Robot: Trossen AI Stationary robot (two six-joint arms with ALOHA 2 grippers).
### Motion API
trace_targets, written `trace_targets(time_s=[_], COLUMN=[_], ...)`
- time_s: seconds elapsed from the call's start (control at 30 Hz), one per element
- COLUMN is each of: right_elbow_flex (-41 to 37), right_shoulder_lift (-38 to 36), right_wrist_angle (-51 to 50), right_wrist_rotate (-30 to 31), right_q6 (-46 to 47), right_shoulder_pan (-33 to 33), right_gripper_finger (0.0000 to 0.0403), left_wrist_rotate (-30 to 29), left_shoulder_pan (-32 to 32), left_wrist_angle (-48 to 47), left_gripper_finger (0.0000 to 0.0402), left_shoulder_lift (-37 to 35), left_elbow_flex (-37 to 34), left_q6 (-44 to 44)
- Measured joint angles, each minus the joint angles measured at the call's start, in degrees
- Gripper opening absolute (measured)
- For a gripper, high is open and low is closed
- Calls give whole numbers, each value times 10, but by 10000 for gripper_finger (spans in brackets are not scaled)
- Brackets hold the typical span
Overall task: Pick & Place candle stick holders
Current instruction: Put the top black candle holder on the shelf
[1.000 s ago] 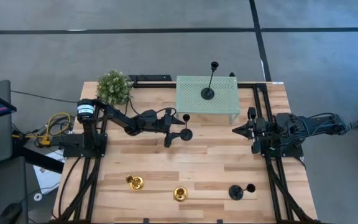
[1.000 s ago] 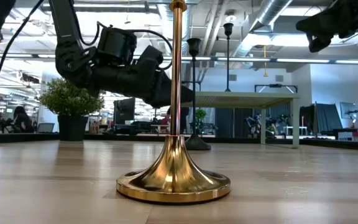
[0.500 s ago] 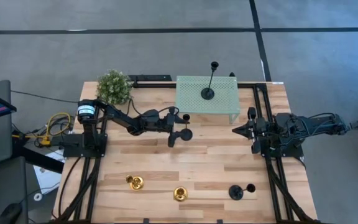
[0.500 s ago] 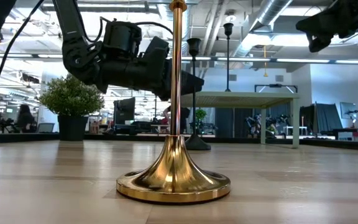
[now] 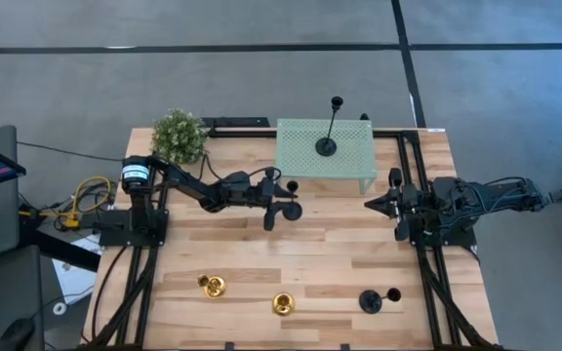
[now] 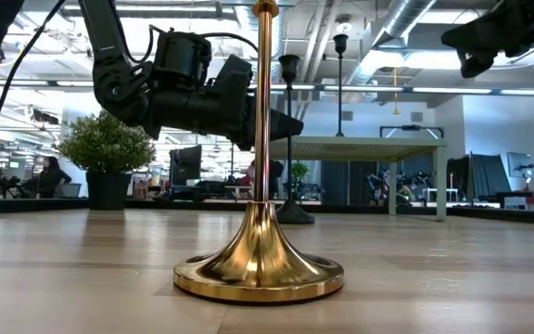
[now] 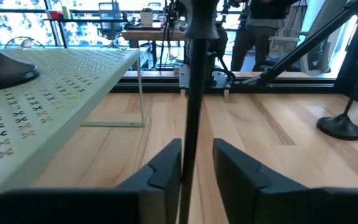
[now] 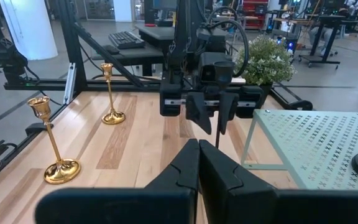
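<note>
A tall black candle stick holder (image 5: 291,209) stands on its round base at mid-table, just near of the pale green mesh stand (image 5: 351,164). My left gripper (image 5: 279,201) is level at its stem (image 7: 192,99), open, with one finger on each side. A second black holder (image 5: 327,146) stands on the mesh stand. A third (image 5: 370,300) stands at the near right. Two gold holders (image 5: 212,286) (image 5: 282,305) stand near the front edge. My right gripper (image 5: 371,204) hovers shut at the table's right side. My left gripper comes at the black holder's stem (image 7: 189,134) level from the table's left, fingers across it, about halfway up. The stem lies right beside one finger (image 7: 166,167), and a gap shows before the other (image 7: 235,167). Whether that finger touches it, I cannot tell. The holder stands upright on the table.
A small green bushy plant (image 5: 179,136) stands at the far left corner. Black rails run along the table's left and right sides. The nearest gold holder (image 6: 260,264) fills the middle of the low view. Bare wood lies between the black holder and the gold ones.
My left gripper has gone a little toward the table's right edge and slightly up, bringing its fingers around the black holder's stem. The holder stays where it stood.
</note>
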Motion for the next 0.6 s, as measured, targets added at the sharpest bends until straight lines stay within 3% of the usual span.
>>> trace_targets(time_s=[0.37, 0.6], right_elbow_flex=[0, 0], right_shoulder_lift=[0, 0], right_wrist_angle=[0, 0], right_wrist_rotate=[0, 0], right_q6=[0, 0], right_shoulder_pan=[0, 0], right_gripper_finger=[0, 0], left_wrist_rotate=[-9, -15], left_shoulder_pan=[0, -1], left_wrist_angle=[-2, -4], left_gripper_finger=[15, 16], left_shoulder_lift=[0, 0], left_elbow_flex=[0, 0], left_q6=[0, 0])
